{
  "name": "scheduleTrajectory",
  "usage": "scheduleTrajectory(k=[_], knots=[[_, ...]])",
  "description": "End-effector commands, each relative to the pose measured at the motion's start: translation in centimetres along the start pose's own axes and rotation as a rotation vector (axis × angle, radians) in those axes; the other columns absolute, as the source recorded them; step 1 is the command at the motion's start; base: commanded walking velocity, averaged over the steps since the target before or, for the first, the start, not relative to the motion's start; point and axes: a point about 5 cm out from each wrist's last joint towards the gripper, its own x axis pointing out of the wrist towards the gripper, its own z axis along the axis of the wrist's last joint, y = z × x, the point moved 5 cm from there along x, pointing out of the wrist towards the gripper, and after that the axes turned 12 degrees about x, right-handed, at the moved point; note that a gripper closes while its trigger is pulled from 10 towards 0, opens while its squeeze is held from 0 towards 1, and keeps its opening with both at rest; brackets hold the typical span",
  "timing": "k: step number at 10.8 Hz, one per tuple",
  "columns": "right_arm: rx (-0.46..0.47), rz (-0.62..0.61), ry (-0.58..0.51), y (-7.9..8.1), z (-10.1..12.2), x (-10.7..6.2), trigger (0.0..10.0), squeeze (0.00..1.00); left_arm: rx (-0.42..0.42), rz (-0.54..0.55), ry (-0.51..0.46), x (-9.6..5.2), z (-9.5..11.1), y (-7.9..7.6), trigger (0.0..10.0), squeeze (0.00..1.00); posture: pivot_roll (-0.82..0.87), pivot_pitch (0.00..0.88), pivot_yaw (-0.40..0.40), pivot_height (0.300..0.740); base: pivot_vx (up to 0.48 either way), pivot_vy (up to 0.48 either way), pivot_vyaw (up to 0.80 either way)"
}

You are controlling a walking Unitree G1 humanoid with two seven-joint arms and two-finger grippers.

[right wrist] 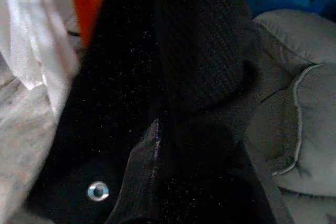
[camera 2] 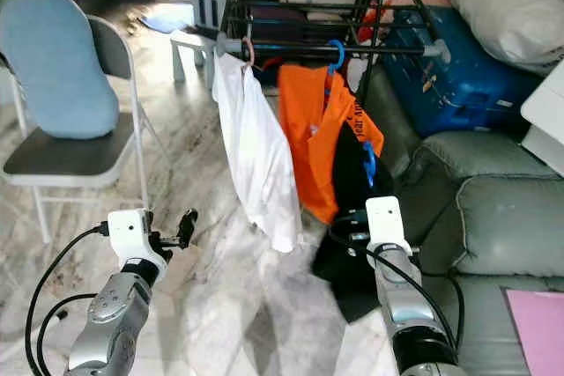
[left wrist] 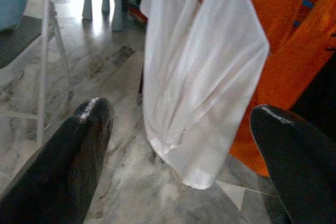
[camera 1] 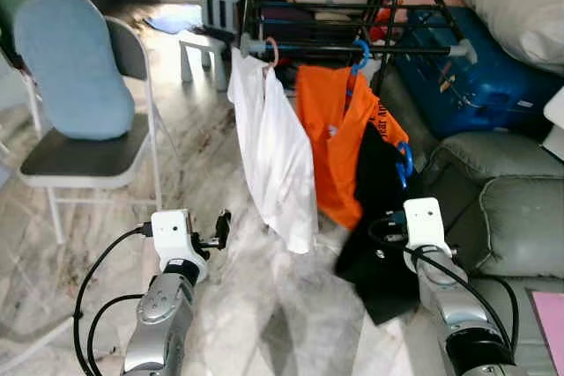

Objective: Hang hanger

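Observation:
A black drying rack's rail [camera 1: 352, 47] carries a white shirt [camera 1: 278, 156] on a pink hanger [camera 1: 271, 48] and an orange shirt [camera 1: 330, 121] on a blue hanger [camera 1: 361, 52]. In front of the orange shirt, a black garment [camera 1: 379, 209] on a second blue hanger [camera 1: 404, 163] is held up below the rail. My right gripper [camera 1: 394, 222] is buried in its cloth and shut on it; one finger [right wrist: 139, 182] shows against the black fabric. My left gripper [camera 1: 218, 228] stands open and holds nothing, low and left of the white shirt [left wrist: 199, 77].
A folding chair [camera 1: 79, 156] with a blue cushion stands at the left, and a white child's chair [camera 1: 211, 6] is left of the rack. A grey sofa [camera 1: 502, 209], a blue suitcase [camera 1: 476, 85] and a white pillow [camera 1: 520, 6] crowd the right. Marble floor [camera 1: 264, 305] lies below.

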Motion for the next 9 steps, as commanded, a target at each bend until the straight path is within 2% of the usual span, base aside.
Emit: scheduleTrajectory(k=[1, 4, 7, 9], knots=[[0.007, -0.031, -0.060, -0.9, 1.6, 0.0, 10.0, 0.00, -0.002, -0.021, 0.012, 0.1, -0.3, -0.5, 10.0, 0.00, -0.17, 0.000, -0.008, 0.740, 0.000, -0.368, 0.00], [-0.004, -0.053, -0.126, -1.7, 3.2, -0.4, 10.0, 0.00, 0.000, -0.035, 0.019, 0.1, -0.4, -0.7, 10.0, 0.00, -0.19, 0.000, 0.004, 0.740, 0.000, -0.339, 0.00], [-0.023, -0.058, -0.138, -2.1, 2.8, -0.9, 10.0, 0.00, 0.004, -0.046, 0.029, 0.0, -0.7, -0.9, 10.0, 0.00, -0.20, 0.000, 0.012, 0.740, 0.000, -0.322, 0.00], [-0.043, -0.072, -0.202, -2.5, 4.0, -1.6, 10.0, 0.00, -0.005, -0.038, 0.026, 0.0, -0.7, -0.9, 10.0, 0.00, -0.21, 0.000, 0.023, 0.740, 0.000, 0.000, 0.00]])
